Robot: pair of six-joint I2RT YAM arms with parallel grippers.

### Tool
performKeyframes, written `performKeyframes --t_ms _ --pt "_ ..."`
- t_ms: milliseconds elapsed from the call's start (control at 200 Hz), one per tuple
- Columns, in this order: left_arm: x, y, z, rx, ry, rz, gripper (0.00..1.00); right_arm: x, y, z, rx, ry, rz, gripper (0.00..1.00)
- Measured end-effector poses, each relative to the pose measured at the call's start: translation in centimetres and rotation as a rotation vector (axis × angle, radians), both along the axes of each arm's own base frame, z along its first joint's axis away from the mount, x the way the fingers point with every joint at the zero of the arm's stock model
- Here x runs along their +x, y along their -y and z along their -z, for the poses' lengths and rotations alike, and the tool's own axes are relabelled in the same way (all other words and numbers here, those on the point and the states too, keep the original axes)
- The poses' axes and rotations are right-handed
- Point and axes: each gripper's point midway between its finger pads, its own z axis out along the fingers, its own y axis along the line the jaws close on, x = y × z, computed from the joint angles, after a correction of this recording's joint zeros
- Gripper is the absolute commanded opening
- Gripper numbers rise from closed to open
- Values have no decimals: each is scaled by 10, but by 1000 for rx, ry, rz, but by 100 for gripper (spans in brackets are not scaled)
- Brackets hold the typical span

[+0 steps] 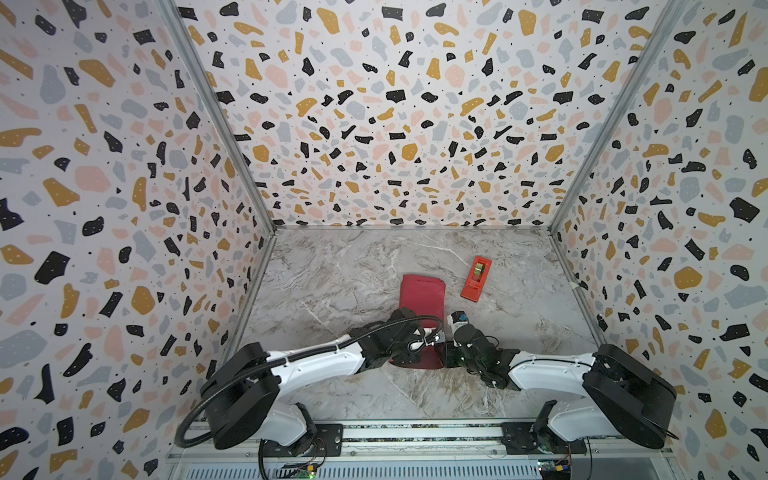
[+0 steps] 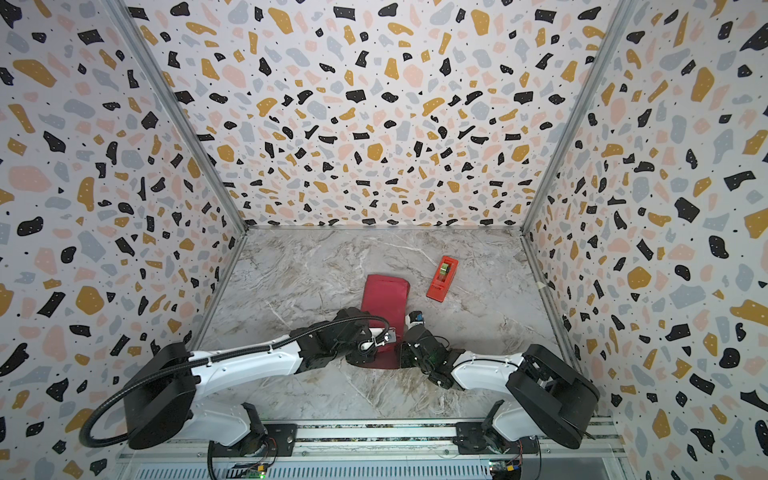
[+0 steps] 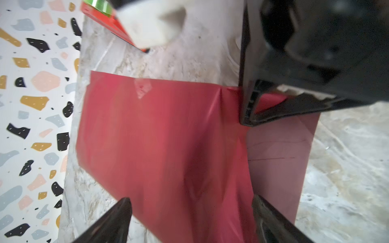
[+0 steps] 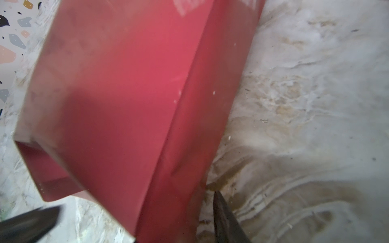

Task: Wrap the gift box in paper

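Two pincers, both empty: L pincer [image 3: 190,199] wide open over paper [image 3: 157,136], R pincer [image 4: 136,201] part-open astride edge.

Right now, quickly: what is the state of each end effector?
Left end effector: open, holding nothing.
Right end effector: open around the paper, not gripping.

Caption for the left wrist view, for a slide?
Open left gripper over the folded crimson paper on the marble table; red tape dispenser beyond.

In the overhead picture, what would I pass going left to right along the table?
Left arm's base → folded red paper → red-orange tape dispenser → right arm's base.
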Motion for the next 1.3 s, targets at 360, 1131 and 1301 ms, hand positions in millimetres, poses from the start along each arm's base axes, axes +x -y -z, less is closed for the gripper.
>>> performKeyframes --t_ms 360,1131,1301 --pt "-1 -52 -1 -447 -247 -469 86 1 1 0 -3 4 4 33" --pt "2 -49 60 -625 -502 -767 43 1 1 0 -6 7 4 31" --pt "8 -49 62 -663 -500 -808 42 1 1 0 -7 8 4 30"
